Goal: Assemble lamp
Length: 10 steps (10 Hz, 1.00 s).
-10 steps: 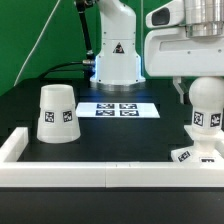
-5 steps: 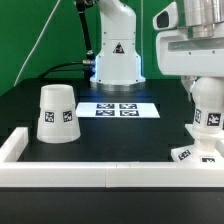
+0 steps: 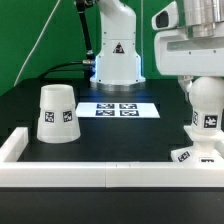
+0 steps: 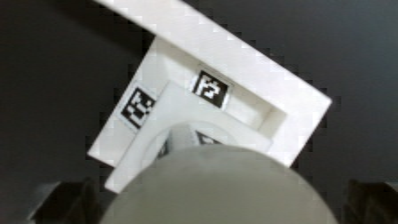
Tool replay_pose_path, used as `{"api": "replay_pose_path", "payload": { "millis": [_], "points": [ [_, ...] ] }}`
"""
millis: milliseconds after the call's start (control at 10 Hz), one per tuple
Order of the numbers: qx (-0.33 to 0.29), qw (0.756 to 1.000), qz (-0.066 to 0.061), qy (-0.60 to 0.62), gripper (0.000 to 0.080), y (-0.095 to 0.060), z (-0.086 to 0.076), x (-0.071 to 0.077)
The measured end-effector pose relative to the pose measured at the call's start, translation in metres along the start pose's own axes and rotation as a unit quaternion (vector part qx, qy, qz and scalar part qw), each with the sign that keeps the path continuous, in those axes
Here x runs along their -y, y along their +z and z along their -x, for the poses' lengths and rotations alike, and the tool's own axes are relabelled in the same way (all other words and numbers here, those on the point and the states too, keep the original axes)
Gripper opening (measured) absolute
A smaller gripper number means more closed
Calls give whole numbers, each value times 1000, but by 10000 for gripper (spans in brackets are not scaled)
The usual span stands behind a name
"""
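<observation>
The white ball-headed bulb [image 3: 207, 108] stands upright on the flat blocky base [image 3: 192, 156] at the exterior view's right, just behind the front rail. My gripper [image 3: 204, 88] comes down from above and is open around the bulb's round head. In the wrist view the bulb's head [image 4: 210, 175] fills the space between my two dark fingers [image 4: 68, 205], with the tagged base [image 4: 196, 95] beneath it. The cone shade [image 3: 56, 113] stands narrow end up at the exterior view's left, apart from my gripper.
The marker board [image 3: 119, 109] lies flat in the middle of the black table. A long white rail [image 3: 100, 176] borders the front and turns back at the left corner [image 3: 16, 144]. The arm's white pedestal [image 3: 117, 62] stands behind.
The bulb's head has stayed in place on the base. My gripper's body has shifted a little above it. The shade has not moved.
</observation>
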State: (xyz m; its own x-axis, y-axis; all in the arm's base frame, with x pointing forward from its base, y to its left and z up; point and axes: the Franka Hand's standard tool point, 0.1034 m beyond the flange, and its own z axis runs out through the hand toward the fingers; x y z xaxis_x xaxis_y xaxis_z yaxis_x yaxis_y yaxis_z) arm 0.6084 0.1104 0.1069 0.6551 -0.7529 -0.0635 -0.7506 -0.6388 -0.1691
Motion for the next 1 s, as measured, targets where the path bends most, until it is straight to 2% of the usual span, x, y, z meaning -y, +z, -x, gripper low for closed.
{"api": "replay_pose_path", "payload": {
  "millis": [200, 400, 600, 700, 1000],
  "points": [
    [0, 994, 0, -108, 698, 0, 0, 0],
    [0, 987, 0, -161, 698, 0, 0, 0],
    [-2, 970, 2, -245, 698, 0, 0, 0],
    [-12, 936, 18, -352, 698, -1, 0, 1],
    [-13, 869, 35, -493, 698, -4, 1, 4]
  ]
}}
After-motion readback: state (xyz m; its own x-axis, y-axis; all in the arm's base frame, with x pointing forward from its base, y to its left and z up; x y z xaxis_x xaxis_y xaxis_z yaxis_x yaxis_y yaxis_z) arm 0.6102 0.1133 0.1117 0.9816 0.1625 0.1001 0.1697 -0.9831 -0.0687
